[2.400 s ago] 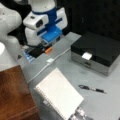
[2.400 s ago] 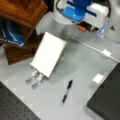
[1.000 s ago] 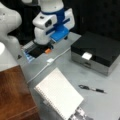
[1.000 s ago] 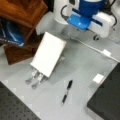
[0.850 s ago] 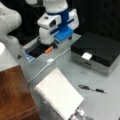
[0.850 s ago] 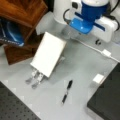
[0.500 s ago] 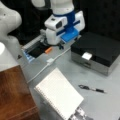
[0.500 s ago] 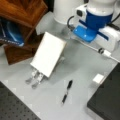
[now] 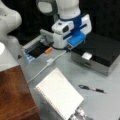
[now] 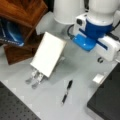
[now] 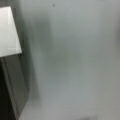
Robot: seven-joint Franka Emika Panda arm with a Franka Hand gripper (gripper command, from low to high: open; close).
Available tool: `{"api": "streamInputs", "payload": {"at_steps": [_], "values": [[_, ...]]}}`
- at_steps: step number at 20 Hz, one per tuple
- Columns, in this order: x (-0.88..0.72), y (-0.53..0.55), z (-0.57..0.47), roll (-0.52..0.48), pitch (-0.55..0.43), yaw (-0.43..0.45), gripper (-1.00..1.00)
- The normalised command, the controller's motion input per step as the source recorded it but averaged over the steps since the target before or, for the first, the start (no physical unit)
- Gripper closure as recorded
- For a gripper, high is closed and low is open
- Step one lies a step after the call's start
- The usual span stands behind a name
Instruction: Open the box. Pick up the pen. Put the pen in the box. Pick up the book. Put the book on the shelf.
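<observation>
Over the grey table (image 9: pixel 62 65), just beside the box (image 9: pixel 100 53), the gripper (image 9: pixel 71 48) is being held up in the air with nothing visibly in it. The fingers are wide open, though they are being partly hidden under the white and blue hand in both front views and aren't being shown in the wrist view.

Box first: the black lid is being kept flat on the silver sides, so it's probably not opened yet. The pale latch tab (image 9: pixel 86 56) is being faced toward the table, close to the hand, which looks like the reason the arm is being moved there.

The pen (image 9: pixel 91 88) is being left flat on the table, near the front of the box and well apart from the gripper, toward a front view's bottom. It's also being shown lying loose in a front view (image 10: pixel 67 92).

The book (image 9: pixel 59 93) is being propped tilted on a small metal stand (image 10: pixel 35 76), likely so an edge is being kept easy to grab. The shelf (image 9: pixel 15 95) is being seen at a front view's left bottom, with a blue book on it already.
</observation>
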Motion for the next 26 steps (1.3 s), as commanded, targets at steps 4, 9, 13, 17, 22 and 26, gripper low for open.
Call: {"api": "streamInputs", "payload": {"at_steps": [4,9,13,17,22,26], "values": [[0.43,0.27,0.01,0.005,0.104,0.136,-1.00],[0.36,0.18,0.07,-0.026,0.158,0.189,-1.00],[0.28,0.06,0.09,0.135,0.235,0.200,-1.00],[0.30,0.00,0.03,0.273,0.275,0.144,-1.00],[0.40,-0.03,-0.02,0.390,0.245,0.025,-1.00],[0.34,-0.02,0.01,0.368,0.185,-0.002,-1.00]]}}
